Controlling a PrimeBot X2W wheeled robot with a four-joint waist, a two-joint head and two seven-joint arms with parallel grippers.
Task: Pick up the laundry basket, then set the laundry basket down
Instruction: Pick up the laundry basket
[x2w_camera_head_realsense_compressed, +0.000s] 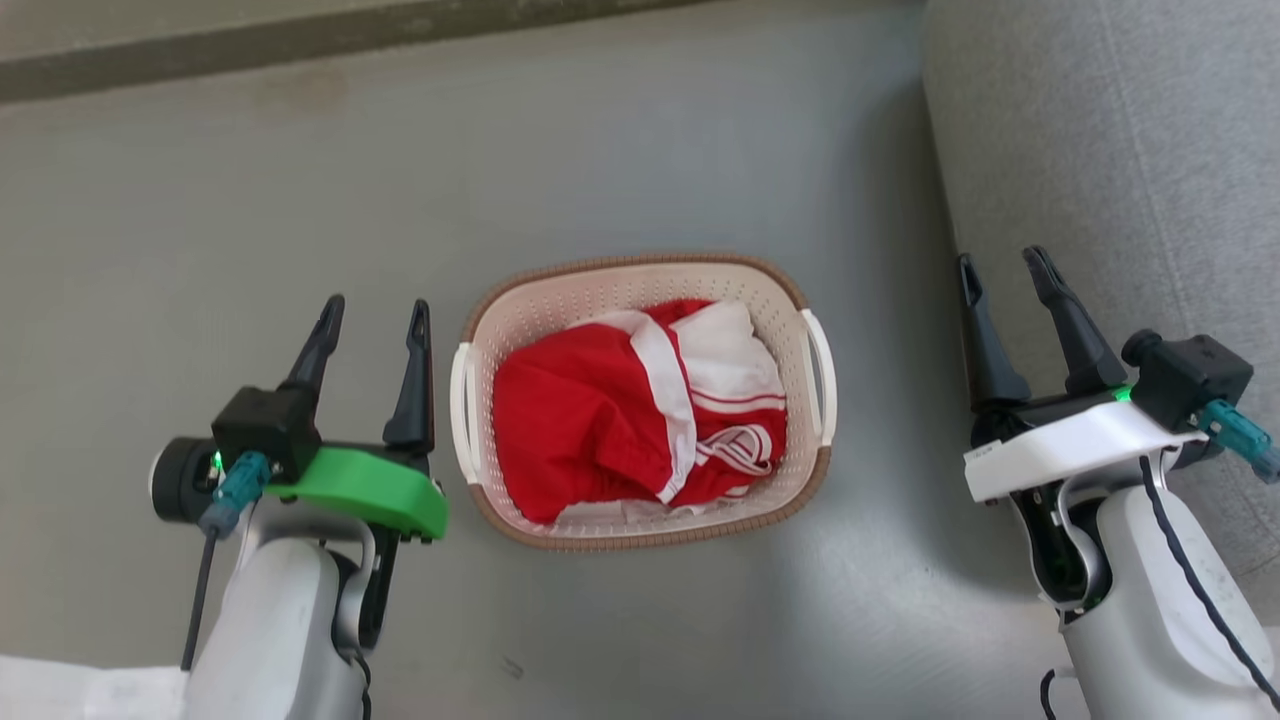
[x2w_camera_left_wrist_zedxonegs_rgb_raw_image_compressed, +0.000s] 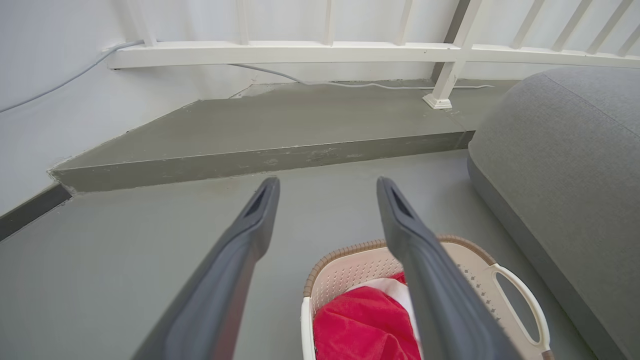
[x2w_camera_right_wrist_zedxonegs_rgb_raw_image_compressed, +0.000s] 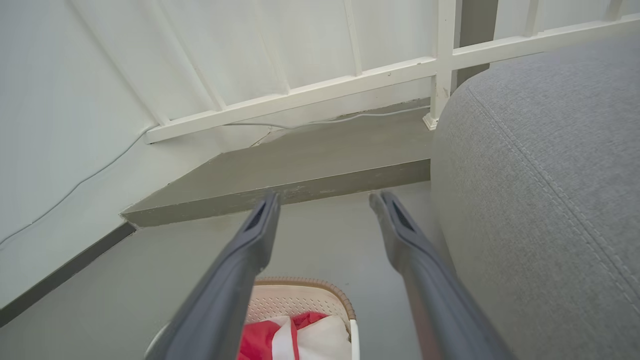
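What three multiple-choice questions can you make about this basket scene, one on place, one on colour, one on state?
1. Where is the laundry basket?
A. On the grey floor, between the left hand and the right hand.
B. Lifted in the left hand.
C. Hanging from the right hand.

2. What colour is the garment in it?
A. Blue.
B. Black.
C. Red with white trim.

3. How are the hands?
A. Both shut on the basket.
B. Both open, holding nothing.
C. Left shut, right open.

Answers:
1 A: the head view shows it resting on the floor with a hand at either side.
2 C: red cloth with white bands lies inside.
3 B: each wrist view shows the fingers spread with nothing gripped between them.
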